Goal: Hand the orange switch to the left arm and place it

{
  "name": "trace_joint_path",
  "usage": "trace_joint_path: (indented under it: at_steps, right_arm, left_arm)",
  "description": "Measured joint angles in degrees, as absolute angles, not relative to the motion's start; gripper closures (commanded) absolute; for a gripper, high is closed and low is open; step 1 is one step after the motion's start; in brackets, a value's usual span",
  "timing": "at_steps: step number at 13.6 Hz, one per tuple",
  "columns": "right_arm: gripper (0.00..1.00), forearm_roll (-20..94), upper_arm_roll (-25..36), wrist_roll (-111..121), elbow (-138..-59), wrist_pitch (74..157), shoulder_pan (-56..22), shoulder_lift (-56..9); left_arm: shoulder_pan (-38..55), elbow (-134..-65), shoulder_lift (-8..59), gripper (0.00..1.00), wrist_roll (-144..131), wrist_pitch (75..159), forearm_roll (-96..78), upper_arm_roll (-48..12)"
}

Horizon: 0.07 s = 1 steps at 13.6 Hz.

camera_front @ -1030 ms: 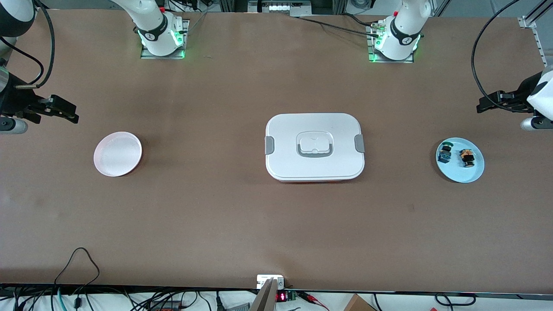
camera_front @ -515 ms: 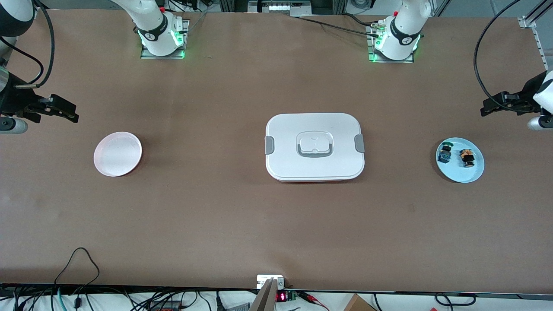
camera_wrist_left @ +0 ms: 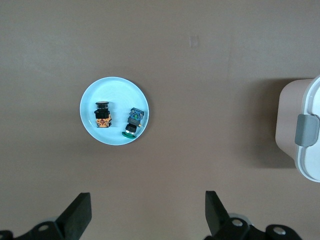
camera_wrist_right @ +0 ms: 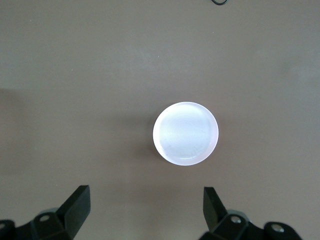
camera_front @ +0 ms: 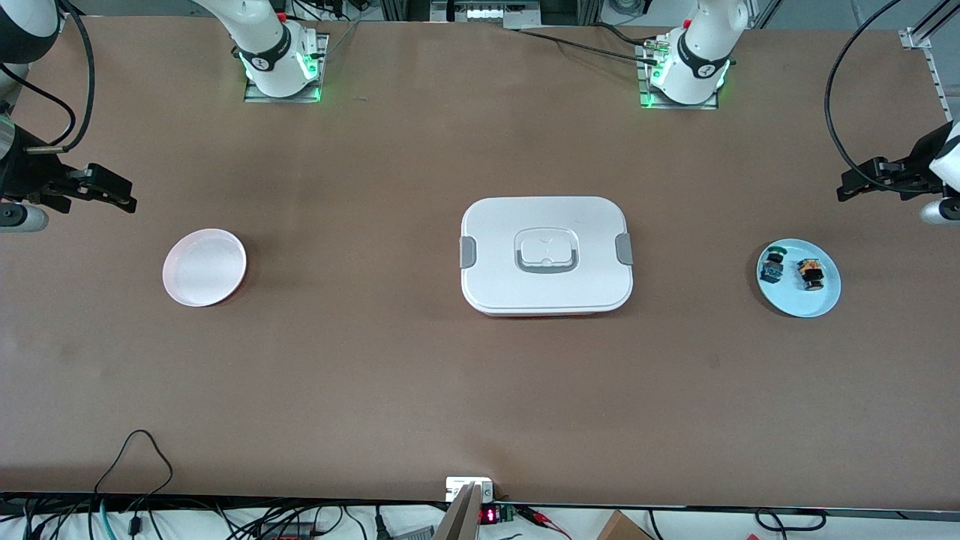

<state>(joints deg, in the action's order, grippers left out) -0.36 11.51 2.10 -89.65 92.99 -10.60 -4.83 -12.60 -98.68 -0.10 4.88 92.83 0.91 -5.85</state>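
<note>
I have the orange switch point(camera_front: 809, 274) lying on the blue plate point(camera_front: 823, 303) at the left arm's end of the table point(camera_front: 480, 390), just beside a green-capped switch point(camera_front: 771, 268) on the same plate. The pink plate point(camera_front: 204, 268) at the right arm's end holds nothing, and the lidded white box point(camera_front: 546, 255) sits shut between the two plates.

Both grippers are up and off to the ends. The left gripper point(camera_wrist_left: 147, 220) hangs high with its fingers spread wide and nothing between them, the blue plate in its wrist view. The right gripper point(camera_wrist_right: 145, 215) hangs over the table near the pink plate, likewise spread and carrying nothing.

My read: the switch rests at the left arm's end, which is where a hand-over to that arm would leave it — yet the same layout would fit a run where it waits on that plate to be fetched. I can't settle which from here, so I'd hold any command until the intended target plate is confirmed — either way, any pick from that plate would need care to clear the green-capped neighbour.
</note>
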Motion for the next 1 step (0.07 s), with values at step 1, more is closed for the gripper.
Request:
trace_joint_path:
  at_steps: [1]
  right_arm:
    - [0.00, -0.36, 11.51, 2.10, -89.56, 92.97, -10.61, -4.82]
  left_arm:
    - [-12.61, -98.67, -0.10, 0.00, 4.88, 92.84, 0.91, -5.83]
